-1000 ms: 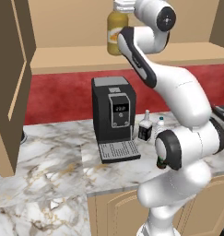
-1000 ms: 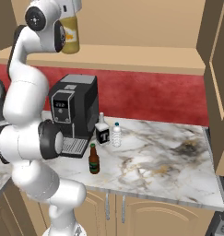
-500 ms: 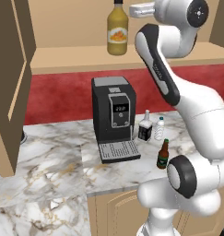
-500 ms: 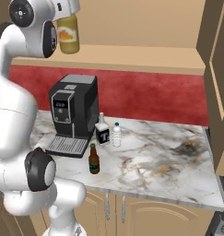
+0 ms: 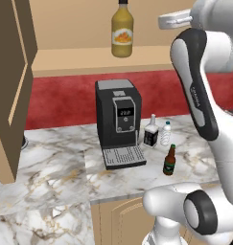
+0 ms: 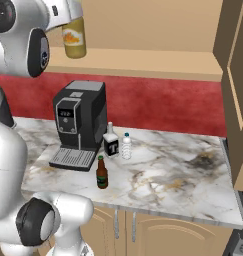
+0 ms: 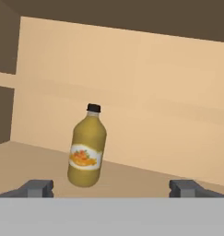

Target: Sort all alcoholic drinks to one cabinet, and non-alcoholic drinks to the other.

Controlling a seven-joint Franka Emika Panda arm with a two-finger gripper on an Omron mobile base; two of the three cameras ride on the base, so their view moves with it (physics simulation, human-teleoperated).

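The juice bottle (image 5: 122,32) stands upright on the wide cabinet's shelf (image 5: 89,60), at twelve o'clock above the coffee machine (image 5: 117,117). The gripper (image 7: 111,188) faces it, jaws wide apart, holding nothing.

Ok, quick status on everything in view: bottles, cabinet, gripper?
juice bottle: upright on the wide cabinet shelf, released
gripper: open, empty, backed off the juice bottle
beer bottle: upright on the counter
squarish bottle: upright by the coffee machine
water bottle: upright beside the squarish bottle
cabinet door: open
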